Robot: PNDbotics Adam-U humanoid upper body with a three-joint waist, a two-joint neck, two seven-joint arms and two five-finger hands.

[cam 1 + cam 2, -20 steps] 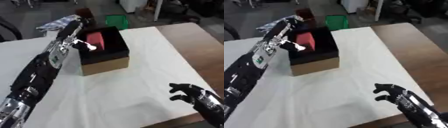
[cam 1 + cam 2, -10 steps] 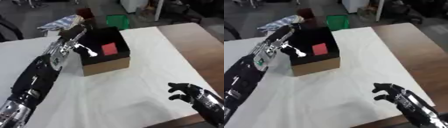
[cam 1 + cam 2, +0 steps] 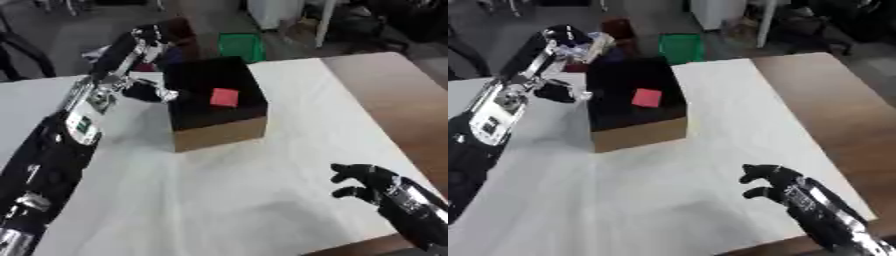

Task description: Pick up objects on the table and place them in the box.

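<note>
A cardboard box (image 3: pixel 219 131) with a black inside stands on the white table, back of centre. A small red block (image 3: pixel 224 97) lies inside it. My left hand (image 3: pixel 140 47) hovers at the box's left rear corner, fingers bent and open, holding nothing; its thumb (image 3: pixel 157 93) points toward the box's left wall. My right hand (image 3: pixel 366 181) hovers at the right near the table's front edge, fingers relaxed and empty.
A white cloth (image 3: pixel 262 200) covers most of the table; bare brown tabletop (image 3: pixel 394 105) shows on the right. Behind the table stand a green bin (image 3: pixel 241 47) and a dark red object (image 3: pixel 616 27) on the floor.
The red block has left my left hand and now lies in the box. My left hand has drawn back to the left of the box. The right hand has barely moved.
</note>
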